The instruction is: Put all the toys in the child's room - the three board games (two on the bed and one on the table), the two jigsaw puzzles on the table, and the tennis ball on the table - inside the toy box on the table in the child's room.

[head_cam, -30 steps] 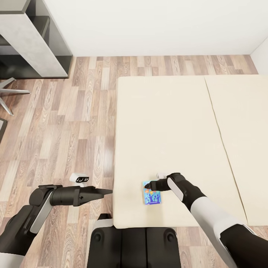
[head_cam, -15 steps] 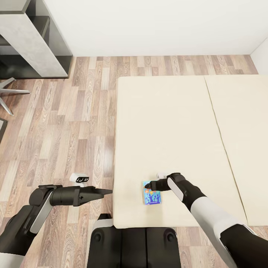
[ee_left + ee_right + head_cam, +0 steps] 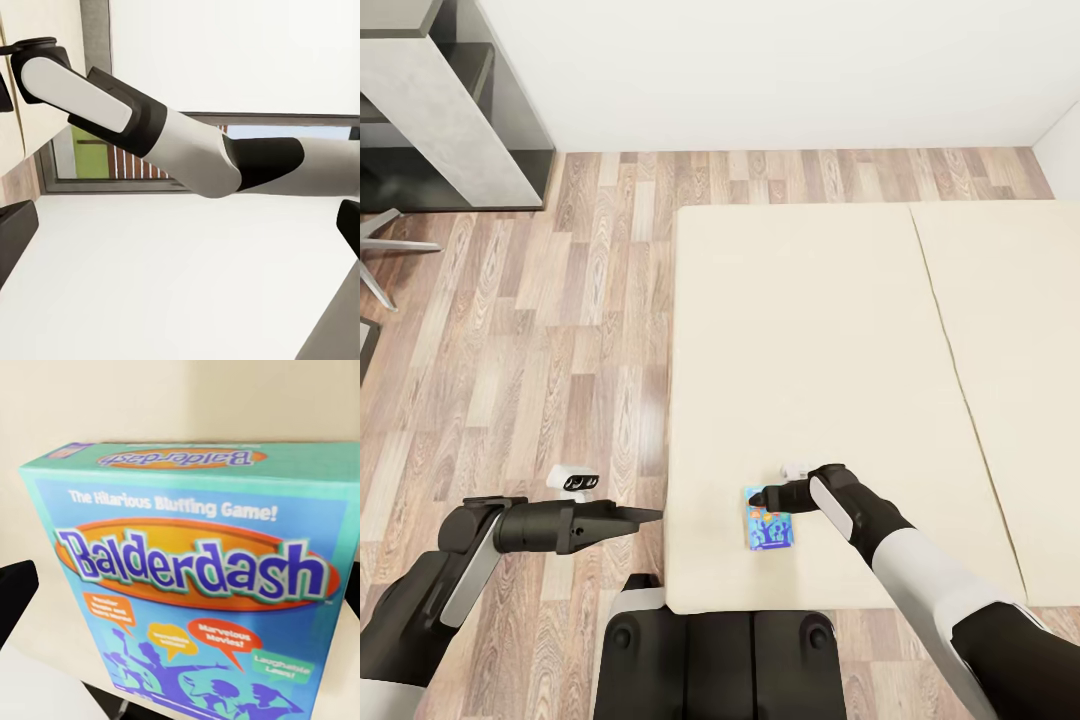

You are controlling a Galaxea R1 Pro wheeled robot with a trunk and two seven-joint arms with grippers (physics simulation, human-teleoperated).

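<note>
Overhead, the head view showed a blue board game [image 3: 768,527] lying flat on the bed [image 3: 810,330], near its near edge. The right gripper [image 3: 757,496] sat at the box's far end, whether spread or pinching I cannot tell. The left gripper [image 3: 650,516] hovered over the wooden floor [image 3: 540,330] left of the bed, fingers spread wide. From the left wrist, the right arm [image 3: 172,135] crossed the picture. From the right wrist, the board game [image 3: 202,577] read "Balderdash", dark fingertips [image 3: 15,592] spread at either side.
</note>
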